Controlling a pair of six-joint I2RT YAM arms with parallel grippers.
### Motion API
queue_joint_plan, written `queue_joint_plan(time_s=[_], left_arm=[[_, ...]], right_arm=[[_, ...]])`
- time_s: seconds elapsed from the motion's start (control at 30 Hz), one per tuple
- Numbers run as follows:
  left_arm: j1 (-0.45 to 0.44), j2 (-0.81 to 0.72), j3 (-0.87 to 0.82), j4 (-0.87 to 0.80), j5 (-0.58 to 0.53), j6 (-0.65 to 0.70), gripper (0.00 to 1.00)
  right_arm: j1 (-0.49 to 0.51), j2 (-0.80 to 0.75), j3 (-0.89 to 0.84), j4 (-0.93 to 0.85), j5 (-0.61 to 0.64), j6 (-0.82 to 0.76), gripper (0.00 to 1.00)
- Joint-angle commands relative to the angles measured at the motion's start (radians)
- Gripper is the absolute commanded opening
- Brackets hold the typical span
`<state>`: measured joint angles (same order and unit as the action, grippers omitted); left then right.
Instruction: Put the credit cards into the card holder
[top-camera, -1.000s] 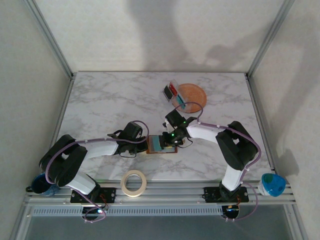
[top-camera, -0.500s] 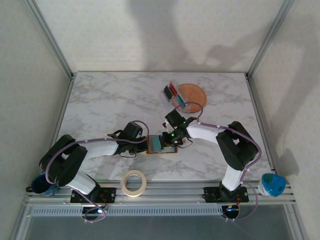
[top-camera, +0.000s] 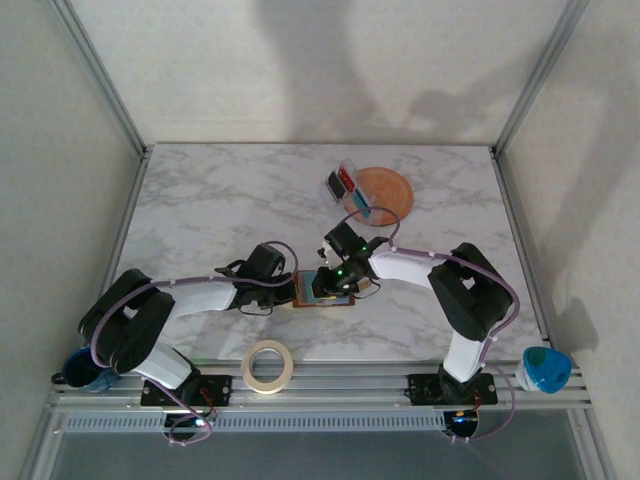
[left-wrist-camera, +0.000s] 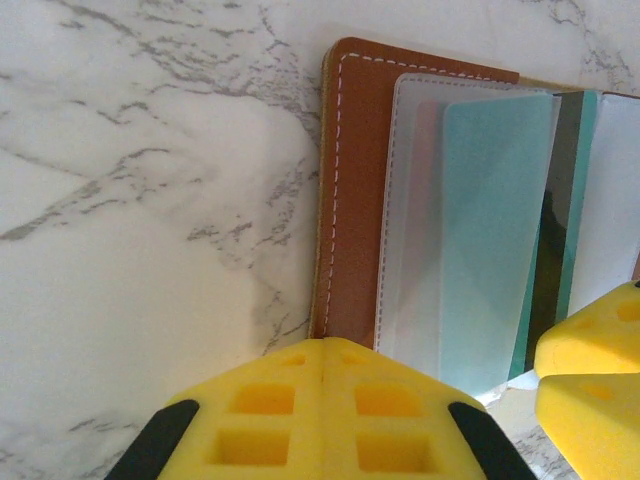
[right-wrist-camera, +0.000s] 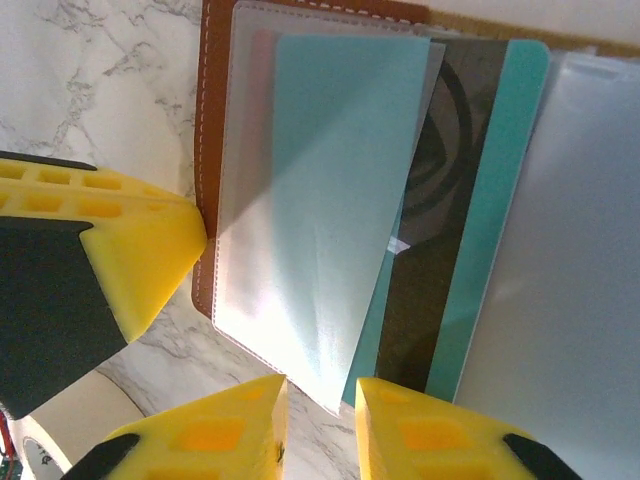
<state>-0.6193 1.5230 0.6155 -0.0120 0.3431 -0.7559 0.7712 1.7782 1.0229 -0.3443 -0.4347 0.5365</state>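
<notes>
White marble table (top-camera: 200, 200), plain walls around. Card holder (top-camera: 303, 291) lies open, centre-front, between both grippers. Left gripper (left-wrist-camera: 325, 365): pads pressed together, nothing between, tips at holder's brown left edge (left-wrist-camera: 350, 190). Right gripper (right-wrist-camera: 320, 392): jaws narrowly apart, straddling corner of frosted pocket (right-wrist-camera: 250, 270), not clamped on it. Pale blue card (right-wrist-camera: 340, 180) sits inside that pocket. Teal card (right-wrist-camera: 500, 180) with dark stripe lies just beside, partly beneath. Orange plate (top-camera: 385, 190) far back; tape roll (top-camera: 267, 365) at near edge.
</notes>
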Motion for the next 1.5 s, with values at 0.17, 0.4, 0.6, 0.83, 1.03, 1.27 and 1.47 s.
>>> queue_joint_plan(time_s=[0.17, 0.4, 0.6, 0.83, 1.03, 1.27, 1.47], left_arm=[[-0.008, 0.018, 0.007, -0.059, -0.019, 0.014, 0.01], [-0.008, 0.015, 0.001, -0.048, -0.019, 0.006, 0.01], [-0.008, 0.015, 0.001, -0.053, -0.023, 0.009, 0.01], [-0.008, 0.015, 0.001, -0.051, -0.023, 0.007, 0.01], [-0.008, 0.013, -0.005, -0.049, -0.024, 0.006, 0.01], [-0.008, 0.009, -0.008, -0.049, -0.025, 0.003, 0.01], [-0.008, 0.008, -0.008, -0.048, -0.023, 0.005, 0.01]], right_arm=[[-0.056, -0.049, 0.038, -0.078, 0.046, -0.046, 0.35], [-0.056, -0.012, 0.028, -0.046, 0.031, -0.035, 0.33], [-0.043, 0.003, 0.009, -0.013, 0.021, -0.021, 0.28], [-0.03, 0.025, 0.018, -0.037, 0.061, -0.03, 0.28], [-0.029, 0.02, 0.02, -0.05, 0.081, -0.036, 0.3], [-0.03, -0.036, 0.023, -0.051, 0.07, -0.027, 0.3], [-0.029, -0.032, 0.022, -0.055, 0.095, -0.032, 0.31]])
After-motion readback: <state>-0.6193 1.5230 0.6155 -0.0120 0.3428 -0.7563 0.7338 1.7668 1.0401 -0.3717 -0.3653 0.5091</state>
